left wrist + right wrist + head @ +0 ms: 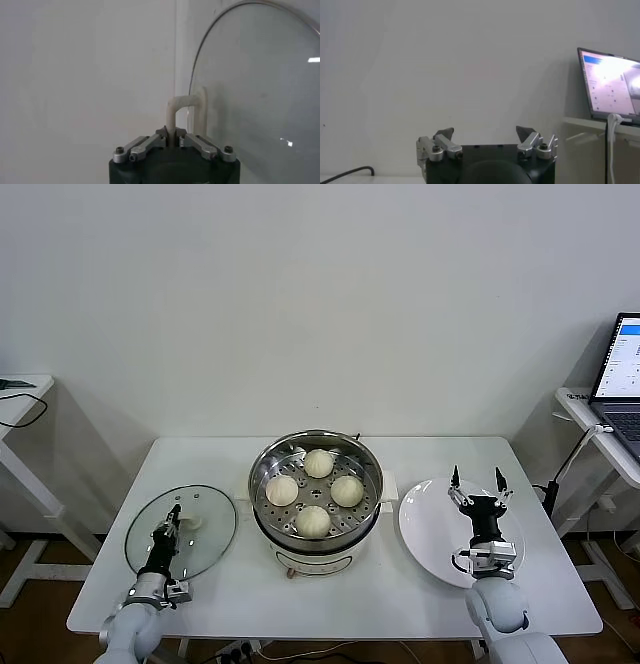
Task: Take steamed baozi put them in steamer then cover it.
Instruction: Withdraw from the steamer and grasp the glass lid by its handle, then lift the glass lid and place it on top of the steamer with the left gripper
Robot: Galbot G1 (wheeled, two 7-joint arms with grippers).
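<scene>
The steamer stands at the middle of the table, uncovered, with several cream-white baozi on its perforated tray. The glass cover lies on the table to the left of the steamer. My left gripper is shut on the cover's white handle. The left wrist view shows the same grip on one leg of the handle, with the glass lid beside it. My right gripper is open and empty over the white plate. It also shows open in the right wrist view.
The white plate to the right of the steamer holds nothing. A laptop sits on a side table at the far right and also shows in the right wrist view. Another side table stands at the far left.
</scene>
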